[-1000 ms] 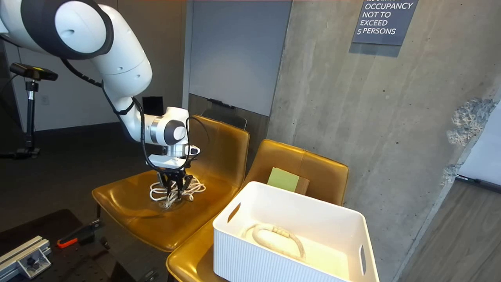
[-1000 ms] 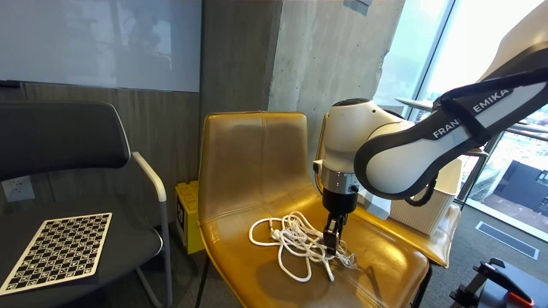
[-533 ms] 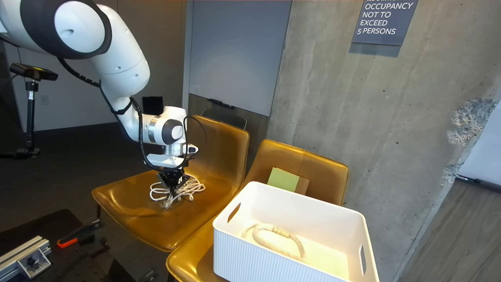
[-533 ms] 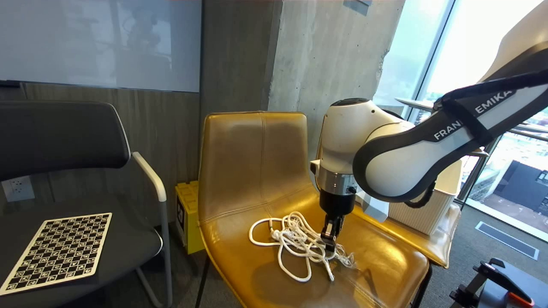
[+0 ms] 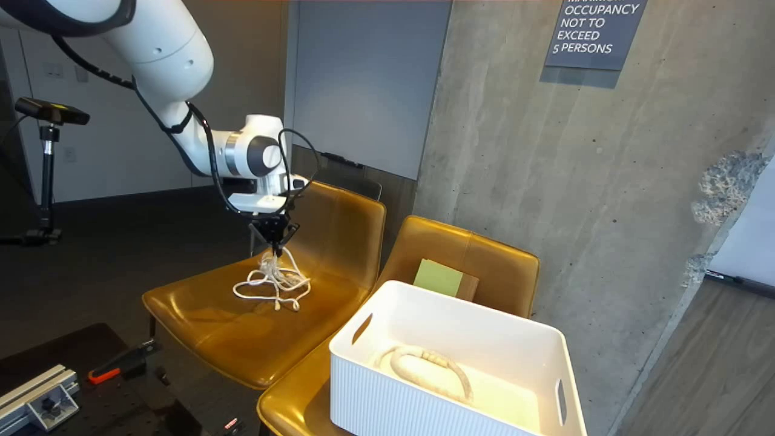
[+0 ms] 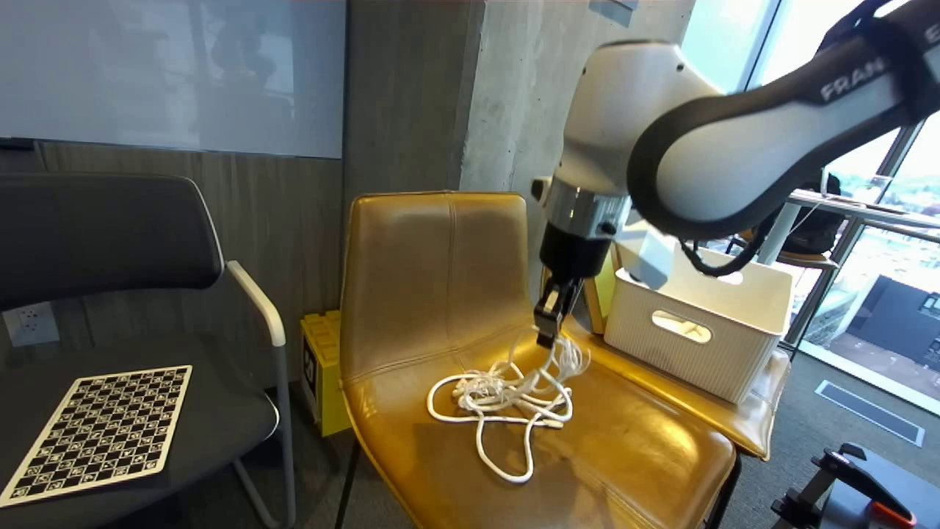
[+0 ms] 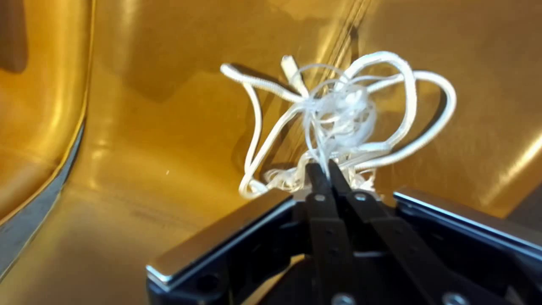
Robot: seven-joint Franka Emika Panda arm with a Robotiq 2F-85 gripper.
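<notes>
My gripper is shut on thin, frayed strands of a white rope. In the wrist view the strands run in between the black fingertips. The rope's tangled loops hang and spread below, mostly resting on the seat of a tan leather chair. An exterior view shows the gripper above the seat, with a strand of rope drawn up to it. From another angle the gripper stands over the lifted part of the rope.
A white ribbed bin stands on a neighbouring tan chair, with a pale looped cord inside. Behind it leans a green and brown box. A black chair bears a checkered board; a yellow box is on the floor.
The fingers stood apart at the rope a second ago, then shut on it. Since then the arm has risen, pulling part of the rope up off the seat.
</notes>
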